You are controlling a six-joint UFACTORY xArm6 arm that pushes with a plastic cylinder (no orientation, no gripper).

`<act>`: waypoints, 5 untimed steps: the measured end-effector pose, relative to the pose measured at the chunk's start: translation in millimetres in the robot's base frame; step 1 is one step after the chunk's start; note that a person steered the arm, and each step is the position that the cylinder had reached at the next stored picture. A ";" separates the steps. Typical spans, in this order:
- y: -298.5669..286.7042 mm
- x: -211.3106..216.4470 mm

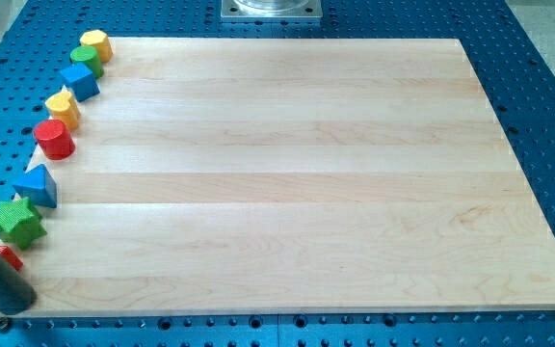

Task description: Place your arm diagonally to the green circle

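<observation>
The green circle (87, 60) sits near the board's top left corner, between a yellow hexagon (95, 43) above it and a blue cube (80, 82) that partly covers it. My dark rod enters from the view's left edge, and my tip (15, 303) rests at the board's bottom left corner. The tip is far below the green circle, just below a green star (17, 222). It is next to a red block (8, 256) that the rod partly hides.
Blocks line the left edge of the wooden board (287, 193): a yellow block (63, 106), a red cylinder (54, 139) and a blue triangle (37, 185). A blue perforated table surrounds the board. A metal mount (270, 9) stands at the top.
</observation>
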State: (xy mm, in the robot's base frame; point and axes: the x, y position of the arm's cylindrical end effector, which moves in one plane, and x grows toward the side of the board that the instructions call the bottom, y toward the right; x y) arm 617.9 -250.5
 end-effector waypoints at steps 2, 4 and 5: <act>68.3 -5.9; 177.6 -175.5; 178.6 -253.6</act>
State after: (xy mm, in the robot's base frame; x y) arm 364.3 -71.9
